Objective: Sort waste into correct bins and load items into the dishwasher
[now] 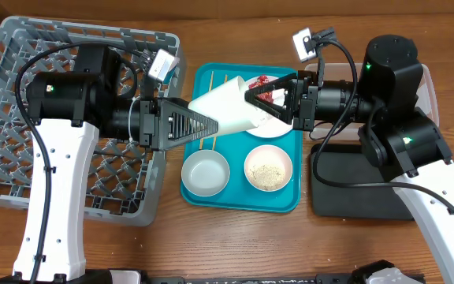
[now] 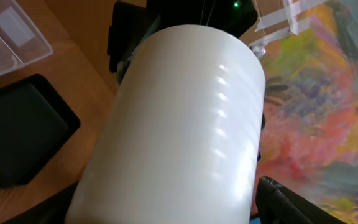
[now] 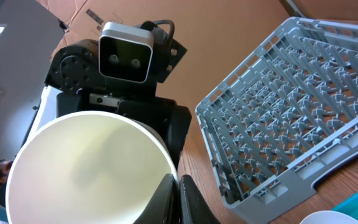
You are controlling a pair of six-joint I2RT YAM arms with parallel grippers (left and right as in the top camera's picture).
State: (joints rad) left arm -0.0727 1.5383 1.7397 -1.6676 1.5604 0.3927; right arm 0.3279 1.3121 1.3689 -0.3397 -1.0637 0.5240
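Observation:
A white paper cup (image 1: 231, 109) hangs tilted in the air above the teal tray (image 1: 290, 201), held between both arms. My left gripper (image 1: 211, 125) straddles the cup's body from the left. In the left wrist view the cup (image 2: 185, 124) fills the frame, with a black finger of the gripper (image 2: 173, 205) at each side. My right gripper (image 1: 252, 99) pinches the cup's rim from the right. In the right wrist view its fingers (image 3: 176, 186) are closed on the rim of the open, empty cup (image 3: 86, 168). The grey dishwasher rack (image 1: 22, 158) stands at the left.
On the tray lie an empty white bowl (image 1: 206, 173), a bowl of pale grains (image 1: 269, 168), a plate with red scraps (image 1: 270, 126) and wooden sticks (image 1: 208, 142). A black bin (image 1: 353, 185) and a clear bin (image 1: 428, 79) stand at the right. The rack also shows in the right wrist view (image 3: 291, 112).

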